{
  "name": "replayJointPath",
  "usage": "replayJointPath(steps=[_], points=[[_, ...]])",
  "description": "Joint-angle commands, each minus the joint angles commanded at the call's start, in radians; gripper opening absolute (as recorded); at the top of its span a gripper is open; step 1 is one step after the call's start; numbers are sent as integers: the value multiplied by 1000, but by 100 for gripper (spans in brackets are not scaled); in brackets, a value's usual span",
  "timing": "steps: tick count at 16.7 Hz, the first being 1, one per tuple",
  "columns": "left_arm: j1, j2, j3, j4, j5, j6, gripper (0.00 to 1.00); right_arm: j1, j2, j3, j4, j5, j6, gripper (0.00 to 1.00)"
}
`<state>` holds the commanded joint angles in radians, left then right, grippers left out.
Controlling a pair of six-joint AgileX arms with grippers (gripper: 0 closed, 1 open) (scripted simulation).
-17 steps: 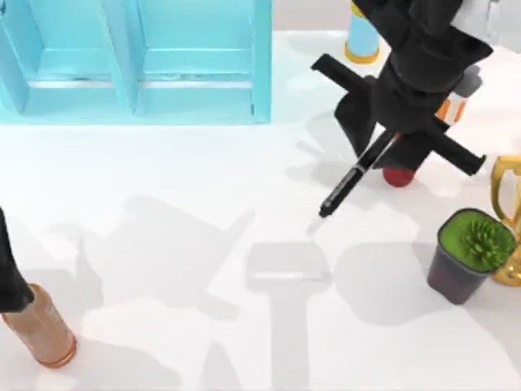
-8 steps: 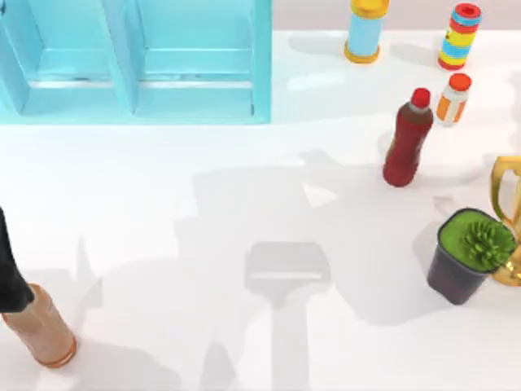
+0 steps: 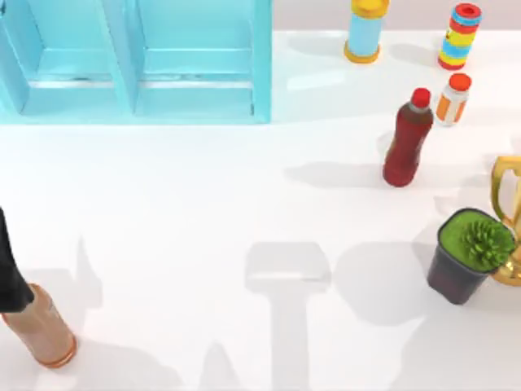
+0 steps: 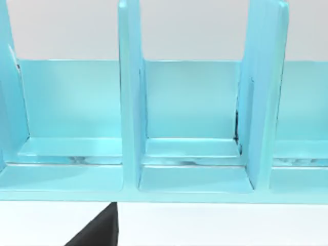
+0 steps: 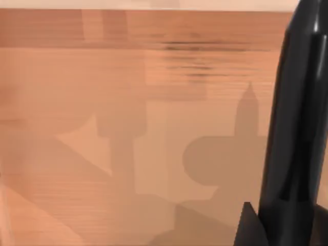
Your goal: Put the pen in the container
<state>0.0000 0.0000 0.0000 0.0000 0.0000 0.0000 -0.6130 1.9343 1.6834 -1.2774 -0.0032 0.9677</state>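
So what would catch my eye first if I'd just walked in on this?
Probably the big light-blue container with upright dividers at the table's far left, seen close up in the left wrist view. Then the bright cluster on the right: a red bottle, a green potted plant, and a gold trophy at the edge.

The container (image 3: 195,106) is pale blue with upright dividers making 3 open-fronted bays (seen (image 4: 192,154) straight ahead of my left arm's jaws). The pen (image 5: 297,128), a glossy black barrel, stands nearly upright by my right arm's jaws.
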Motion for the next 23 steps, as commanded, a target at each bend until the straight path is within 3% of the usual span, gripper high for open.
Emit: replayJointPath(steps=[7, 13, 23], points=[[0, 0, 0, 0, 0, 0, 100, 1, 1, -14, 8, 5, 13, 0], [0, 0, 0, 0, 0, 0, 100, 68, -4, -156, 109, 43, 84, 0], [0, 0, 0, 0, 0, 0, 100, 74, -24, -271, 235, 0, 79, 0]])
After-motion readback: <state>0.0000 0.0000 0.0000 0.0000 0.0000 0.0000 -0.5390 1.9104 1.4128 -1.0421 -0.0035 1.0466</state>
